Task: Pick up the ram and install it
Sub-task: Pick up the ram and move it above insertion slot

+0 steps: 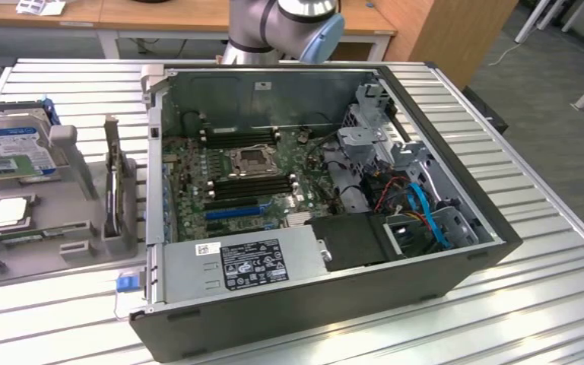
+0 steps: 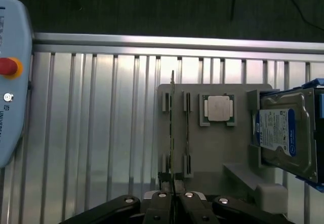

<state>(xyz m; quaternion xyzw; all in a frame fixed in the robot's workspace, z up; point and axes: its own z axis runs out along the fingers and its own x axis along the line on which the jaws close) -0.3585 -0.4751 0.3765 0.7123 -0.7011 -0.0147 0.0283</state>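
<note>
- Exterior view: a grey holder (image 1: 58,207) is sitting at the exterior view's left, carrying a hard drive (image 1: 13,141) at its far end, a processor chip (image 1: 8,213) nearer, and an upright dark card (image 1: 119,194) at its right.
- In the wrist view the ram (image 2: 172,127) is held on edge above the holder's slots, with a second thin stick (image 2: 188,133) just beside it, between it and the chip.
- The gripper (image 2: 172,199) is hovering above the holder, clenched on the ram.
- Rightward, the open computer case (image 1: 322,312) is showing its motherboard (image 1: 185,190) and, along its near wall, a power supply (image 1: 241,266).
- Bare slats are lying open around the case's near and right sides.
- The slatted metal table (image 1: 556,319) is bearing everything; wooden desks (image 1: 150,14) are standing beyond.
</note>
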